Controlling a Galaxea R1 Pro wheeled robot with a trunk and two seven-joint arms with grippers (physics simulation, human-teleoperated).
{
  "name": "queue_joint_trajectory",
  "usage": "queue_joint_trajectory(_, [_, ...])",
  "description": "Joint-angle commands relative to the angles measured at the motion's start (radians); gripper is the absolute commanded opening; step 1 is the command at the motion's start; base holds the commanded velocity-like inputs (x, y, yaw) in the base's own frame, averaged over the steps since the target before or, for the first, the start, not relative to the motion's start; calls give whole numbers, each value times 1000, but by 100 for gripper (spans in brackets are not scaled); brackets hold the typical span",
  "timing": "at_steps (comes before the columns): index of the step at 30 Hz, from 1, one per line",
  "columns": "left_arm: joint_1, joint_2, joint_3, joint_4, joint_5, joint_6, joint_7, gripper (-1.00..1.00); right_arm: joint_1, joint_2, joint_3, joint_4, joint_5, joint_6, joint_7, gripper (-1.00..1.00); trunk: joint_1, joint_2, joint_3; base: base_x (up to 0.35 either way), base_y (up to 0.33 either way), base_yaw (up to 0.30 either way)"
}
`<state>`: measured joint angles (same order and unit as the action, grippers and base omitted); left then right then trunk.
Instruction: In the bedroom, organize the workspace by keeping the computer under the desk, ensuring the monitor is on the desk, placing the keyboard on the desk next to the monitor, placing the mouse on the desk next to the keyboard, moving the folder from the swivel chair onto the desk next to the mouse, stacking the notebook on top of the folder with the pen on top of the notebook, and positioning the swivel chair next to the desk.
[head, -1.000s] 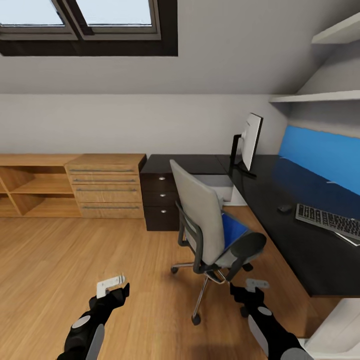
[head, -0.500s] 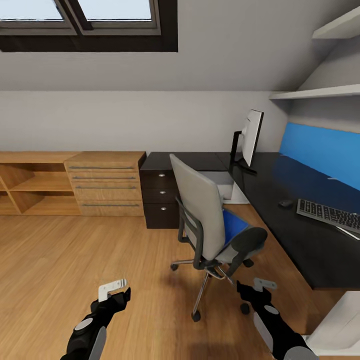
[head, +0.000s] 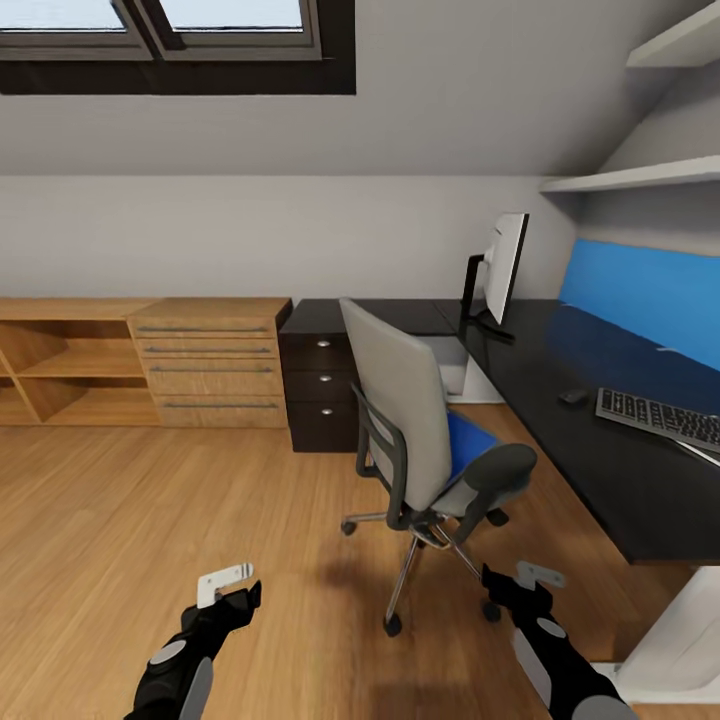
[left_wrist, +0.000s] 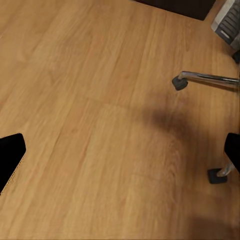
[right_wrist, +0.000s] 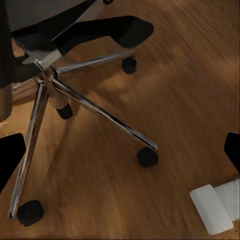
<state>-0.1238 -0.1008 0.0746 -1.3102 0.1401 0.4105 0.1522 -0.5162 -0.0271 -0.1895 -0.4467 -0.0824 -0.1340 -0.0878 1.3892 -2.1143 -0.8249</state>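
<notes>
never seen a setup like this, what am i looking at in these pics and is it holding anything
It is a simulated wheeled robot with two arms in a bedroom. The big picture comes from its head camera: the left gripper and right gripper hang low over the wooden floor, both open and empty. The other two pictures come from cameras on the wrists, looking down at the floor and the chair's metal base. Ahead stands the chair with a blue folder on its seat. The desk carries a monitor, keyboard and mouse.

You see a grey swivel chair with black armrests, a bright blue folder on its seat, a black-topped counter with a blue back panel, and a honey-brown wood-grain floor.
</notes>
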Motion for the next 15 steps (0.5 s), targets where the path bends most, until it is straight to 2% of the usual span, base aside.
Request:
queue_joint_trajectory(1, [0,0,1,-12,10,4,4,100,-1,-10,-2,10,-8,-8,-2,100,4,-8,-4,0,0,0])
queue_joint_trajectory(2, [0,0,2,-29,10,6,4,100,-4,-28,-5,20,-8,-19,-3,100,8,-15,-7,0,0,0])
queue_joint_trajectory(7, [0,1,3,-60,10,10,3,100,-48,-60,-11,57,-8,-29,-9,100,27,-50,-23,0,0,0])
queue_joint_trajectory(9, [0,1,3,-67,10,11,3,100,-97,-70,-13,118,-8,-27,-25,100,34,-64,-29,0,0,0])
queue_joint_trajectory(11, [0,2,4,-71,10,13,3,100,-178,-87,-14,199,-6,-28,-50,100,42,-78,-36,0,0,0])
queue_joint_trajectory(13, [0,8,4,-74,10,14,3,100,-243,-121,-16,241,-8,-27,-62,100,50,-92,-42,0,0,0])
queue_joint_trajectory(15, [0,11,4,-76,10,14,2,100,-266,-142,-17,257,-10,-28,-66,100,57,-106,-48,0,0,0])
